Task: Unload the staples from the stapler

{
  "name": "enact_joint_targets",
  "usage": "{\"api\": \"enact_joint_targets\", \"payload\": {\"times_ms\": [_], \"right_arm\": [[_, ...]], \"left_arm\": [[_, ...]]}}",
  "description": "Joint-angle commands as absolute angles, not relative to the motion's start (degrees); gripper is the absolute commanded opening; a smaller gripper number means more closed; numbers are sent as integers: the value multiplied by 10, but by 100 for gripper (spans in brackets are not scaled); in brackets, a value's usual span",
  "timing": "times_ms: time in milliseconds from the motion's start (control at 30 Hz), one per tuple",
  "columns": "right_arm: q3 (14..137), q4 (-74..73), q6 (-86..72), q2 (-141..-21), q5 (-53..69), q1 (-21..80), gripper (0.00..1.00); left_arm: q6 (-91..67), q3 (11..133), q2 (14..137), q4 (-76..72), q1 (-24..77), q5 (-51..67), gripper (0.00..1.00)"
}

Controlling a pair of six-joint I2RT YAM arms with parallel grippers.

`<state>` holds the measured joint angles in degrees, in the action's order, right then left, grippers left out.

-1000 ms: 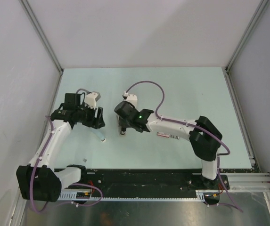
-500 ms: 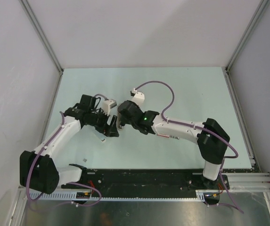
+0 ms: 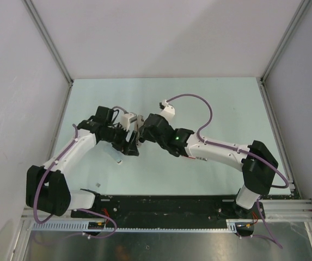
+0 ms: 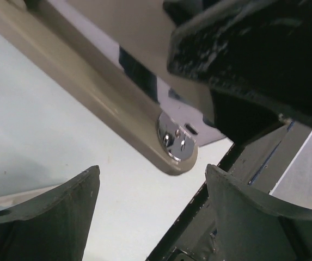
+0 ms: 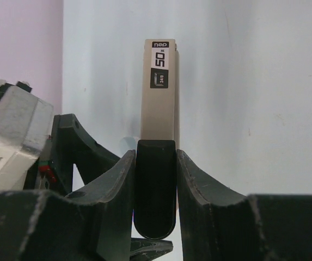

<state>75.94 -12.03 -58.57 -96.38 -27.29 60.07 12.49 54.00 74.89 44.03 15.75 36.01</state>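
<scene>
My right gripper [image 5: 156, 157] is shut on the stapler [image 5: 158, 103]. The stapler is a pale oblong bar with a black end and a "50" label, and it points away from the wrist. In the top view the right gripper [image 3: 141, 134] holds the stapler [image 3: 138, 129] above the table's left middle. My left gripper [image 3: 129, 143] is open right beside it. In the left wrist view the stapler's underside [image 4: 117, 109], with its silvery round plate [image 4: 175, 144], hangs just beyond my open left gripper [image 4: 153, 174], not touching. No staples show in the stapler.
A small pale-blue piece [image 3: 117, 157] lies on the table under the left arm. A tiny silvery-grey bit [image 3: 97, 185] lies near the front left. It is too small to identify. The cell walls stand at the left, back and right.
The left gripper has swung right and the right gripper has risen with the stapler. The two grippers now meet, where a second ago they were apart.
</scene>
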Motion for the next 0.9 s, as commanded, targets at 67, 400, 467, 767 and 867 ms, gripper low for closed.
{"api": "enact_joint_targets", "payload": {"times_ms": [67,400,467,767,867], "right_arm": [[745,-46,-641,-925,-253,597,0],[724,-32,-652,-911,-235,602,0],[721,-29,-652,-912,-228,602,0],[711,-7,-648,-923,-192,592,0],[711,17,-632,-928,-164,590,0]], "left_arm": [[167,581,748,427,160,394,81],[187,575,735,427,160,394,40],[190,573,733,427,160,391,32],[201,570,727,427,160,372,14],[208,575,729,427,158,355,2]]}}
